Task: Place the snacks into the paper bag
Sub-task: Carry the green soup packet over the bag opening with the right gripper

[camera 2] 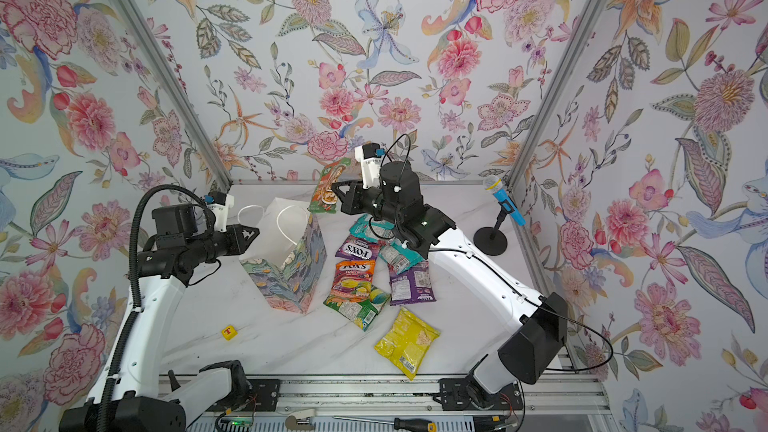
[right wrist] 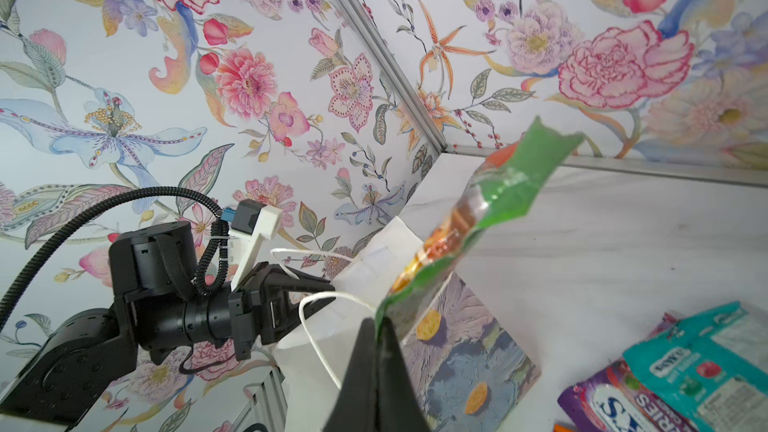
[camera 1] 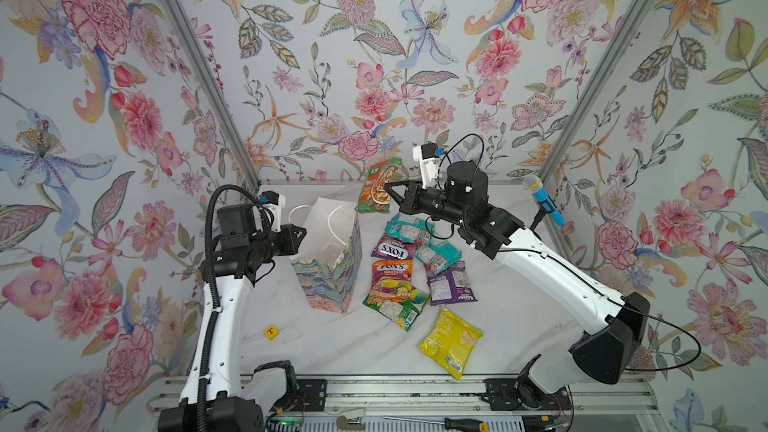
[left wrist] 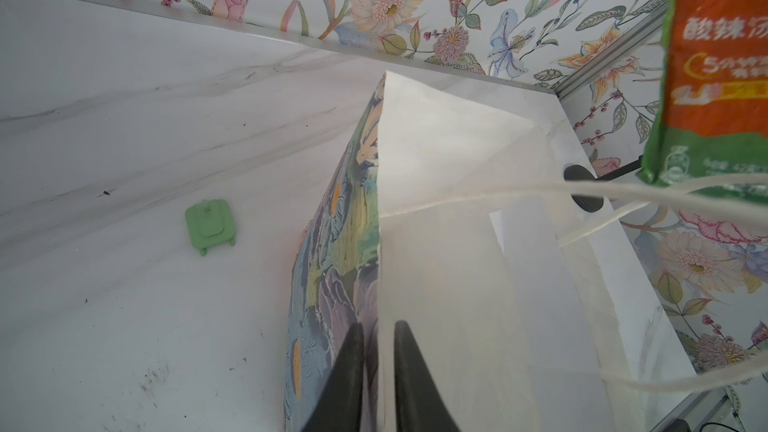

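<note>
The paper bag (camera 1: 332, 272) (camera 2: 286, 272) stands upright and open at mid-table. My left gripper (camera 1: 305, 231) (left wrist: 379, 324) is at its left rim, fingers close on either side of the bag's wall (left wrist: 345, 243). My right gripper (camera 1: 386, 187) (right wrist: 376, 322) is shut on the edge of a green and orange snack packet (camera 1: 378, 189) (right wrist: 490, 209), hanging in the air just behind the bag's far right corner. Several snacks lie right of the bag: teal (camera 1: 409, 229), purple FOX'S (camera 1: 392, 249), orange FOX'S (camera 1: 390, 278), green (camera 1: 397, 305), purple (camera 1: 449, 282), and yellow (camera 1: 451, 342) nearer the front.
A small yellow cube (camera 1: 271, 331) lies front left of the bag. A blue toy microphone (camera 1: 542, 201) on a black stand is at the back right. A flat green piece (left wrist: 210, 226) lies on the table left of the bag. Floral walls close three sides.
</note>
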Controlling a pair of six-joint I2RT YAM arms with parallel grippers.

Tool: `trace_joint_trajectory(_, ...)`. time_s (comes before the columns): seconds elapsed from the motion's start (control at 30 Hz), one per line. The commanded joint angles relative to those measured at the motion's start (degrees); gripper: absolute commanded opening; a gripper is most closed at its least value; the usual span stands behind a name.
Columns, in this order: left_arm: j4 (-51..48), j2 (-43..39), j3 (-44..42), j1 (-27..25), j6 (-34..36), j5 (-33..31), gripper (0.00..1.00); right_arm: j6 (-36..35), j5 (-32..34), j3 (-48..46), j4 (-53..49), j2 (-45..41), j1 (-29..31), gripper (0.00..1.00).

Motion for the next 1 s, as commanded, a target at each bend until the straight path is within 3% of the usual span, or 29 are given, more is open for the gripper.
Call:
trace_joint_trajectory(0.0, 0.58, -0.87, -0.85, -0.33, -0.31, -0.29, 0.15, -3.78, 2.04, 5.19, -1.92, 2.55, 1.64, 0.00)
trace_joint_trajectory(0.5, 1.29, -0.74, -1.24, -0.98, -0.92, -0.41, 0.06, -8.80, 1.42, 24.95, -9.43, 15.16, 8.78, 0.00)
trace_joint_trajectory(0.97, 1.60, -1.56, -0.66, -1.11, -2.53, -2.82, 0.01, -9.55, 5.42, 15.15, -12.69, 9.47, 11.66, 0.00)
